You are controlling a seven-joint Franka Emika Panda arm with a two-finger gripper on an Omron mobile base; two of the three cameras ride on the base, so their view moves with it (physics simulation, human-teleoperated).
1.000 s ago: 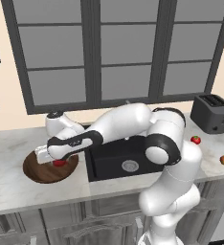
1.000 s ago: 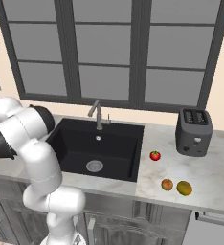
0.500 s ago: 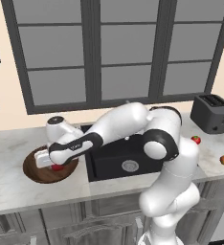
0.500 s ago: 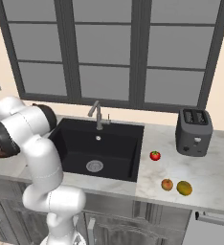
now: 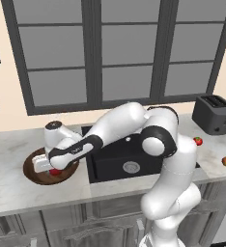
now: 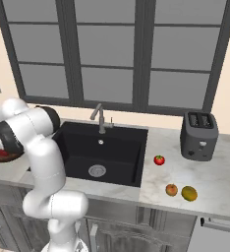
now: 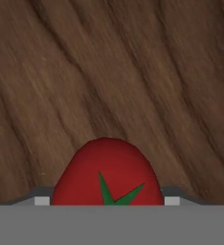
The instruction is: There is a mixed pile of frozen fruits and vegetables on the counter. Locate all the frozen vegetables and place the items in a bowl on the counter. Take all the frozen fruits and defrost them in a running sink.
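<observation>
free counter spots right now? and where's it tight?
Free: the marble counter right of the orange fruit and yellow-green fruit, in front of the toaster; also the strip left of the wooden bowl.
Tight: inside the bowl, where the gripper sits with a red tomato; and between sink and toaster, around the second red tomato.

Red tomato (image 7: 108, 174), brown grained bowl (image 7: 109, 67)

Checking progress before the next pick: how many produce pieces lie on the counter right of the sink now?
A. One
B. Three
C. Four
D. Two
B: right of the sink, the counter holds a red piece, an orange ball and a yellow-green ball; the other red piece is at the bowl.
</observation>
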